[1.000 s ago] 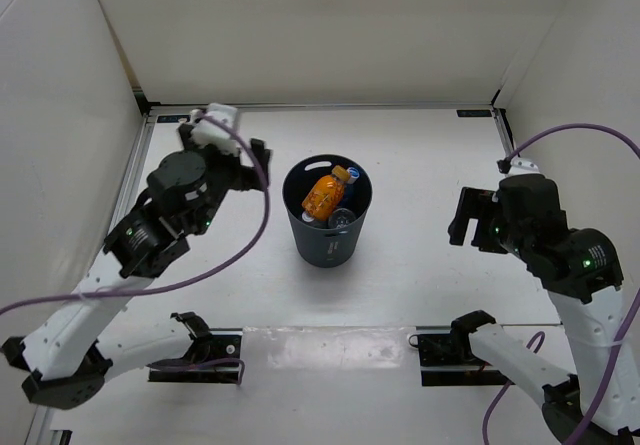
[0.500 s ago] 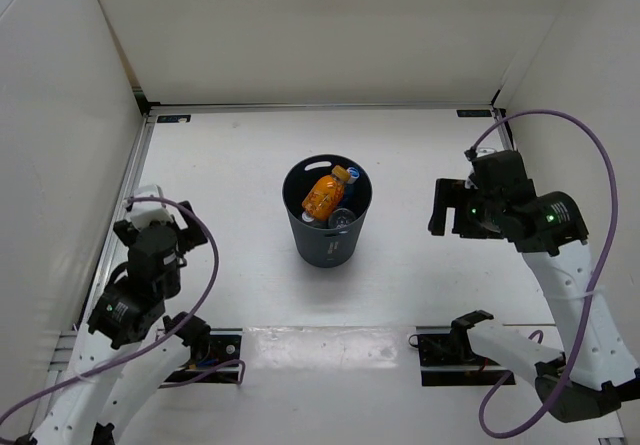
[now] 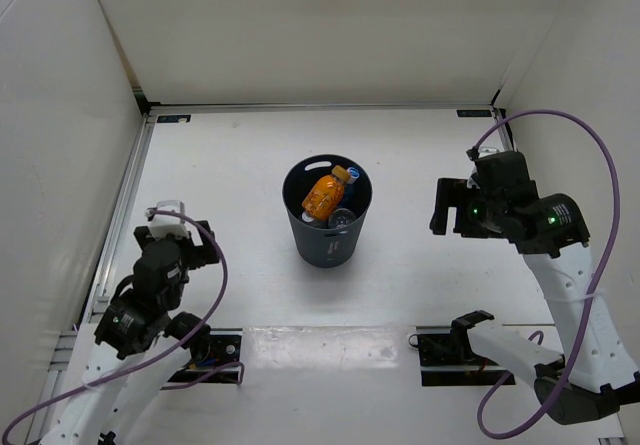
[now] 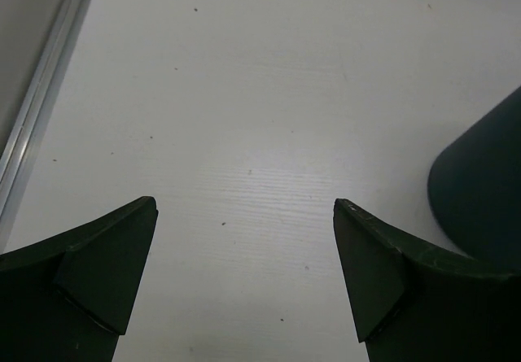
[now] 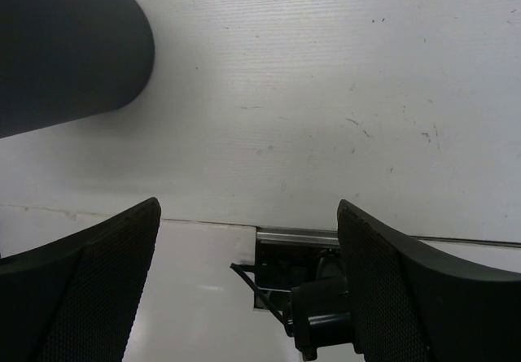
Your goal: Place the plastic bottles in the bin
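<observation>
The dark bin point(image 3: 327, 235) stands mid-table. Inside it lie the short orange bottle point(image 3: 323, 195), a clear bottle with a blue part point(image 3: 353, 175) and a clear bottle point(image 3: 342, 218); any other bottle is hidden. My left gripper point(image 3: 181, 233) is open and empty at the near left, well away from the bin. In the left wrist view the left gripper point(image 4: 244, 207) shows only bare table between its fingers, with the bin's side point(image 4: 480, 191) at the right edge. My right gripper point(image 3: 447, 208) is open and empty to the right of the bin. The right wrist view also shows the right gripper point(image 5: 248, 207) and the bin point(image 5: 65, 45).
White walls enclose the table on the left, back and right. A metal rail point(image 3: 125, 205) runs along the left edge. The arm base mounts point(image 3: 455, 345) sit at the near edge, one also in the right wrist view point(image 5: 326, 297).
My left arm has drawn back from beside the bin to the near left, then shifted slightly right. My right gripper has moved a little toward the bin.
</observation>
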`<state>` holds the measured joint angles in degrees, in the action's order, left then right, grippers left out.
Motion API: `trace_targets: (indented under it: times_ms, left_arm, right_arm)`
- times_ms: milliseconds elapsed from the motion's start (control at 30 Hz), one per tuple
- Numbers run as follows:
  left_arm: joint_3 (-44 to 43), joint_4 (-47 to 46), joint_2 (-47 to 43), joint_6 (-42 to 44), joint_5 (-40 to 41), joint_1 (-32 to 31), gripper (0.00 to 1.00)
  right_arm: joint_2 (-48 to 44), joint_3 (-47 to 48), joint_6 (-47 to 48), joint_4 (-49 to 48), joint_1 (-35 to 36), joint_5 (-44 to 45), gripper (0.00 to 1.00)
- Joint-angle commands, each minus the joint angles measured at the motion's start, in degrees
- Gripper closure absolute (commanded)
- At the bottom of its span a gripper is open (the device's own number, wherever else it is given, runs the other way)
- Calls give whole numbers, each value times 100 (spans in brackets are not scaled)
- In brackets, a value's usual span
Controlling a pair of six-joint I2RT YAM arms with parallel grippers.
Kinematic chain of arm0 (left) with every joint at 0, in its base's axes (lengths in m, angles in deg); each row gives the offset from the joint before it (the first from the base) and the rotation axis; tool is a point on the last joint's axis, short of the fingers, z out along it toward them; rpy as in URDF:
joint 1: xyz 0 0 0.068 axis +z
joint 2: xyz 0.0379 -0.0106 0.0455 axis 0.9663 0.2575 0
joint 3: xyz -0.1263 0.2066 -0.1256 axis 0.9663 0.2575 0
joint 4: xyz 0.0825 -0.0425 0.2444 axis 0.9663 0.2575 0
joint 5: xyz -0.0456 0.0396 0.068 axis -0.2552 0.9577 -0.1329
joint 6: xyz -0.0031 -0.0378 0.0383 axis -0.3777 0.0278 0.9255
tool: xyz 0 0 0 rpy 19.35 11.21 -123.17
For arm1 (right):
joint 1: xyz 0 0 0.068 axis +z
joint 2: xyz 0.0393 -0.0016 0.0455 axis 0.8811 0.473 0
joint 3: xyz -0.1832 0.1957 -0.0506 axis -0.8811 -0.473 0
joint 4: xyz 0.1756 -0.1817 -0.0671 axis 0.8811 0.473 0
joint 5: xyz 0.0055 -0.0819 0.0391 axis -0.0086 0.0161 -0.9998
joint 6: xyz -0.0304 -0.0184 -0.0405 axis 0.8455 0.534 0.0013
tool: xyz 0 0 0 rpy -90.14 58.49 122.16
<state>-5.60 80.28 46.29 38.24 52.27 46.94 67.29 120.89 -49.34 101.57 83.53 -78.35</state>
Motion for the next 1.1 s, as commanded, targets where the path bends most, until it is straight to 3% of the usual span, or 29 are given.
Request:
trace_targets:
  times_ms: [0,133,333,467,600,933,1067]
  left_arm:
    - [-131,-81,331,186,-599,28,0]
    - [-377,-20,735,475,-1091,37,0]
    - [-404,-116,824,773,-1065,45,0]
    - [-194,-510,543,590,-514,37,0]
    - [280,-1020,-27,607,-468,37,0]
    - [888,-741,-469,212,-442,45,0]
    - [1019,-670,-583,501,-433,46,0]
  right_arm:
    - [-79,-51,24,-145,-23,207,10]
    - [-97,-103,-178,-92,-84,602,10]
    - [-149,-77,-327,-74,-75,936,10]
    - [-167,-112,-669,-136,-128,1165,10]
    - [-132,-130,-1056,-127,-119,1656,10]
    - [-307,-376,-1321,-92,-40,1825,10]
    - [-343,-464,-1505,-74,-5,1789,10]
